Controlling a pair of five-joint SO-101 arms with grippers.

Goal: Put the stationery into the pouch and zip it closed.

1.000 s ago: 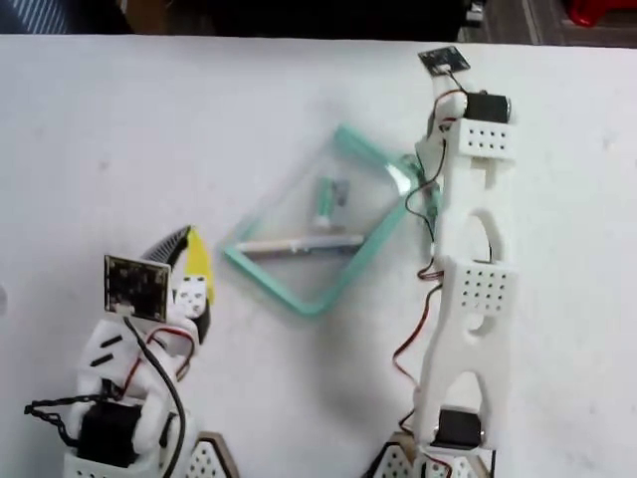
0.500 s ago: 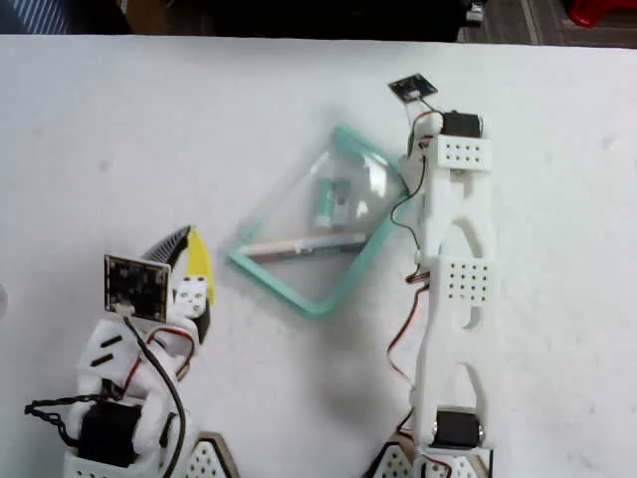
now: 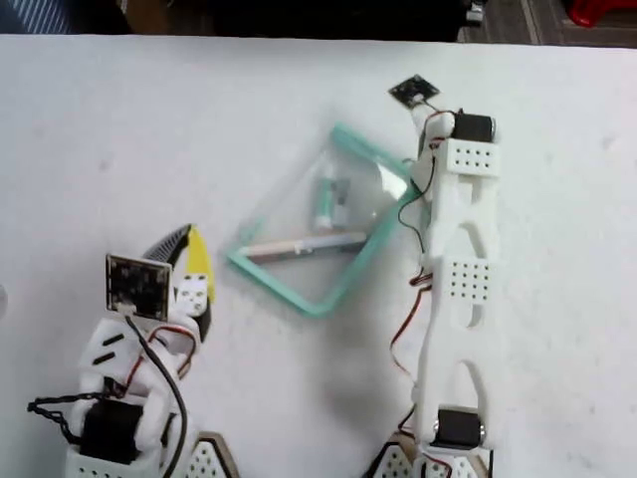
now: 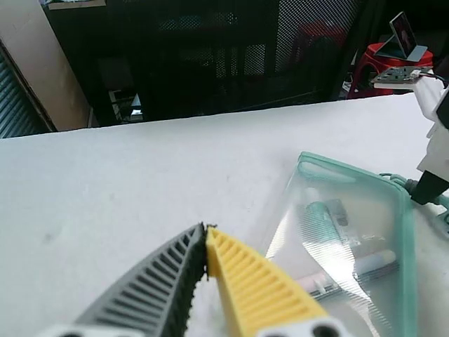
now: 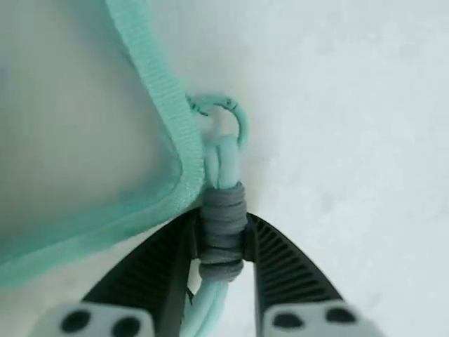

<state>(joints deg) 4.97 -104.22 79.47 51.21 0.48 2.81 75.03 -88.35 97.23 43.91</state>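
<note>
Stationery (image 3: 299, 245) is lying inside the pouch (image 3: 271, 284) at mid-table, so the right gripper (image 5: 221, 228) is pinching the zipper's pull cord (image 5: 223, 165) at the far-right corner, apparently to draw it closed. The left gripper (image 4: 205, 239) is waiting near-left, fingers pressed together, empty.

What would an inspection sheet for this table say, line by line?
Surface: white table.
Job's things: clear pouch with teal edging, a pen and a small teal stick inside.
Clutter: nothing seen.
Grippers: right gripper shut on the pouch's pull cord; left gripper shut, apart from the pouch, holding nothing.
Cables: red and black wires along both arms.
Surroundings: dark room beyond the table's far edge.
</note>
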